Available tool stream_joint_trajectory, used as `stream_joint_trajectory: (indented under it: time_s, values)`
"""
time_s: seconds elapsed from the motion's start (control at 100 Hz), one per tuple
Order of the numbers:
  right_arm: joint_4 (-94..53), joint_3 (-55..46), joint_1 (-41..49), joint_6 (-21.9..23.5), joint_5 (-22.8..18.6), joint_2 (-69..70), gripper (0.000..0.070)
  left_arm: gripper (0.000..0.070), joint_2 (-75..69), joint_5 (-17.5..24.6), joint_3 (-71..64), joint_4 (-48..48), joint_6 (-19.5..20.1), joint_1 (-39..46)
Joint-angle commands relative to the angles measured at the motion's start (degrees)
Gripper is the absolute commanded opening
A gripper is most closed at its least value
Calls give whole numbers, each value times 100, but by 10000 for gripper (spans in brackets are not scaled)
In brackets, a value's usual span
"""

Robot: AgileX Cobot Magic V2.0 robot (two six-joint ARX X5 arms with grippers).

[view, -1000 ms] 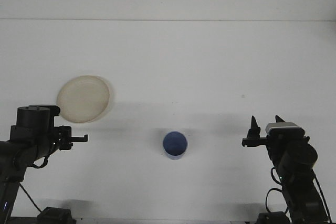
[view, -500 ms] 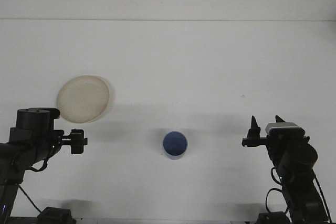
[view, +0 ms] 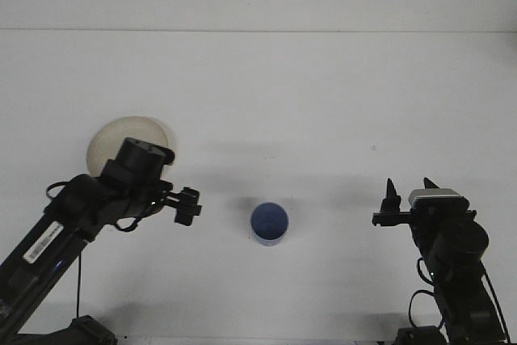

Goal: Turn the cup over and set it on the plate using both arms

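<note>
Behind left arm (view: 89,208), half-hidden plate (view: 109,139).

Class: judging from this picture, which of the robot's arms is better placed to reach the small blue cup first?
Probably left: the left gripper is extended beside the small blue cup, while the right gripper sits farther off.

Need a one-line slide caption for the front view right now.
Left end effector reaches toward the small blue cup; round beige plate behind, right end effector open.
</note>
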Motion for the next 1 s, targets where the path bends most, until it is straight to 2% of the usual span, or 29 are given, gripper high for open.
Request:
stream_joint_trajectory:
  time_s: [0.0, 0.32, 0.79, 0.84, 0.94, 0.99]
  values:
    - [52, 52, 15, -46, -2, 17, 496, 505, 391, 144, 341, 125, -221, -310]
    - [52, 52, 15, -48, -2, 17, 496, 505, 2061, 157, 1604, 31, -245, -1338]
    - [52, 52, 15, -46, -2, 17, 496, 489, 3526, 157, 1650, -68, -234, -1788]
    - [52, 52, 15, -46, -2, 17, 496, 422, 3604, 157, 1650, -68, -188, -1799]
    - [52, 52, 15, -48, -2, 17, 496, 129, 3670, 157, 1650, -44, -175, -1829]
    - [52, 52, 15, -48, -2, 17, 496, 36, 3670, 157, 1650, -7, -175, -1836]
